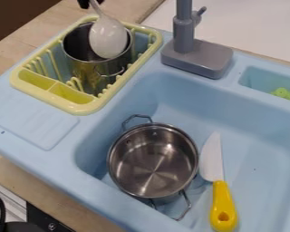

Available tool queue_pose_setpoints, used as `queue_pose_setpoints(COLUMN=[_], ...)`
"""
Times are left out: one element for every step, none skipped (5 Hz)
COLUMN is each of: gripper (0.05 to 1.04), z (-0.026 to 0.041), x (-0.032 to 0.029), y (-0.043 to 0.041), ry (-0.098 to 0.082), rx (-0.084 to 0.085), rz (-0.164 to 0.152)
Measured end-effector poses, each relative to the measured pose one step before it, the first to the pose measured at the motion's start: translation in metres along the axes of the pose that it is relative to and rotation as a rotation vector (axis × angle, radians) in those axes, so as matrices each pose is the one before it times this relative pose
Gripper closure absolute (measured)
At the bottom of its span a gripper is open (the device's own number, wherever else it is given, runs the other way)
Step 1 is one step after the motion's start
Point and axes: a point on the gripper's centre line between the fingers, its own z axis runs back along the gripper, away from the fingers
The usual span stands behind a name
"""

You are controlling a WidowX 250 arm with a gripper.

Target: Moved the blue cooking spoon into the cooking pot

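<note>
Black tool [93, 2] hangs at the frame's upper left, clamped on the white spoon [108, 38], bowl down at the pot [84, 70], long axis steep, handle leaning left.

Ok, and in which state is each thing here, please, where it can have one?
Spoon: bowl end down, at the mouth of the rack pot; inside or just above, I cannot tell
Rack pot: upright, without lid
Sink pot: upright, without lid, empty
Dish rack: holding a pot
Knife: lying in the sink
Faucet: upright
</note>
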Motion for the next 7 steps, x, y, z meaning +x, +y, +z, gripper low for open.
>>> queue_pose_setpoints(gripper=[0.902,0.902,0.902,0.849,0.603,0.309,0.093], z=[-0.0045,-0.00079,-0.0164,-0.00407,-0.00372,0.00118,-0.00082], x=[0.01196,0.00209,-0.00575,-0.0056,-0.00956,-0.0056,-0.00692], y=[0.00284,0.00013,-0.00095,0.00009,-0.00104,-0.00241,0.0001], ry=[-0.005,-0.0091,0.0207,-0.0018,0.0289,0.0156,0.026], rx=[-0.0012,-0.0033,0.0243,0.0003,-0.0059,0.0049,0.0047], rz=[0.0228,0.0036,-0.0338,-0.0133,-0.0131,-0.0201,-0.0013])
